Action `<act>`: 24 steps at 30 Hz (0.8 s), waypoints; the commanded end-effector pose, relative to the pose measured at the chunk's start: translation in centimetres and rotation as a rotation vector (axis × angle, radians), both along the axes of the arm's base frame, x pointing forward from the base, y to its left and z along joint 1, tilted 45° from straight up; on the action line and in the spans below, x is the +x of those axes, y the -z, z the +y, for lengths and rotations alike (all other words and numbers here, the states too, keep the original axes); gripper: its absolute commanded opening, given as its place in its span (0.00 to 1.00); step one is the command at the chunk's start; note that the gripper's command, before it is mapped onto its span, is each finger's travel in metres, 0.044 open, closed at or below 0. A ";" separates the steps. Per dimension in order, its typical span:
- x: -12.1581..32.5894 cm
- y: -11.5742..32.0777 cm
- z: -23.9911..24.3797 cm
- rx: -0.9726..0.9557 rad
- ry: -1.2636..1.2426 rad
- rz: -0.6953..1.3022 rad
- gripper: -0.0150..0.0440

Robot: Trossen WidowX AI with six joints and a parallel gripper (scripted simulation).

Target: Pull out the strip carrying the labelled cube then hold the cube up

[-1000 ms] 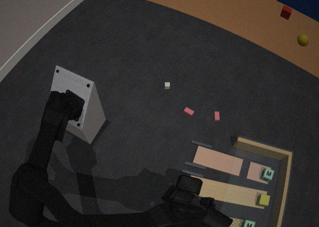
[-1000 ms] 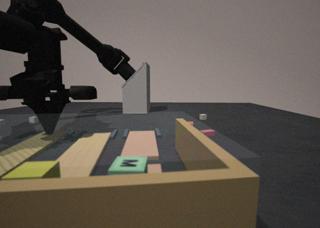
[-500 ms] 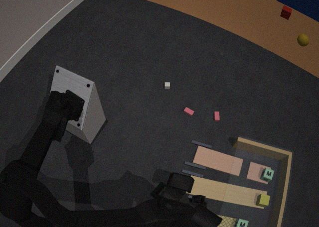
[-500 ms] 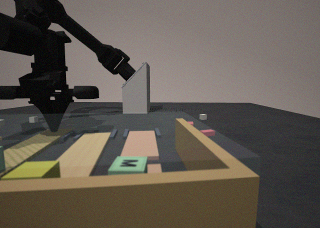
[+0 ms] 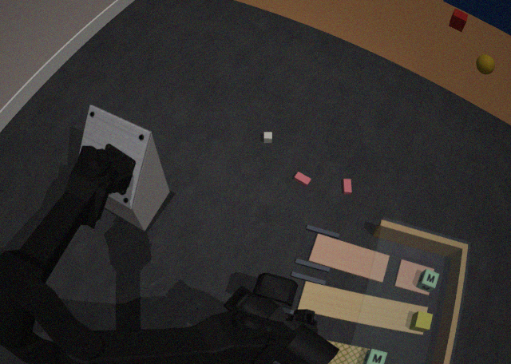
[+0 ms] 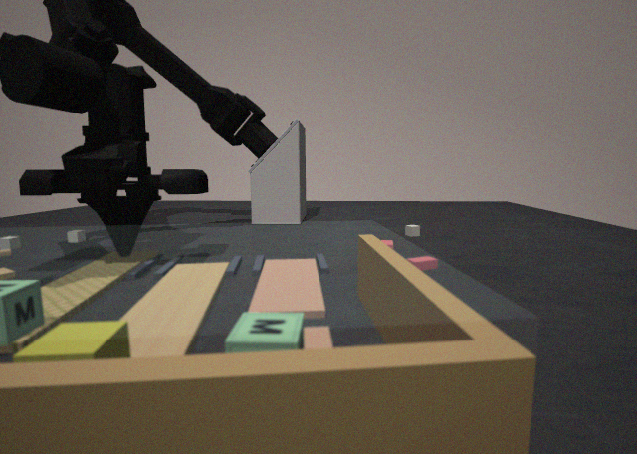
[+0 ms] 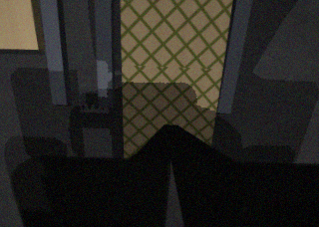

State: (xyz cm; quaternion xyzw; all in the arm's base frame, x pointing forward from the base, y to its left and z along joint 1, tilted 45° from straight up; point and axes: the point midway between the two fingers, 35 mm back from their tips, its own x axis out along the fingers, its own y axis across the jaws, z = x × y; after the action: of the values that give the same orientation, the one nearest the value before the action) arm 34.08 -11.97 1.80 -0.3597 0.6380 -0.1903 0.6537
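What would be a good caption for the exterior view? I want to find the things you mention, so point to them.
Closed gripper (image 6: 123,251) (image 7: 169,131) poised at the patterned strip (image 6: 85,285) (image 7: 174,33), with two M-marked cubes (image 6: 265,331) (image 5: 428,279) in the foreground.
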 end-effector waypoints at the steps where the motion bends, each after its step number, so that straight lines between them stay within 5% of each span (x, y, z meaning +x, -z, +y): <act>1: -1.3 0.4 -0.6 -0.001 0.010 0.027 0.25; 24: -4.7 0.2 -1.3 -0.001 0.010 0.029 0.25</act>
State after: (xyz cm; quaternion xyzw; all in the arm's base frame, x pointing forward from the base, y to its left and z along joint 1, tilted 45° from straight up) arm 30.63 -12.71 2.06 -0.3604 0.6374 -0.1900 0.6540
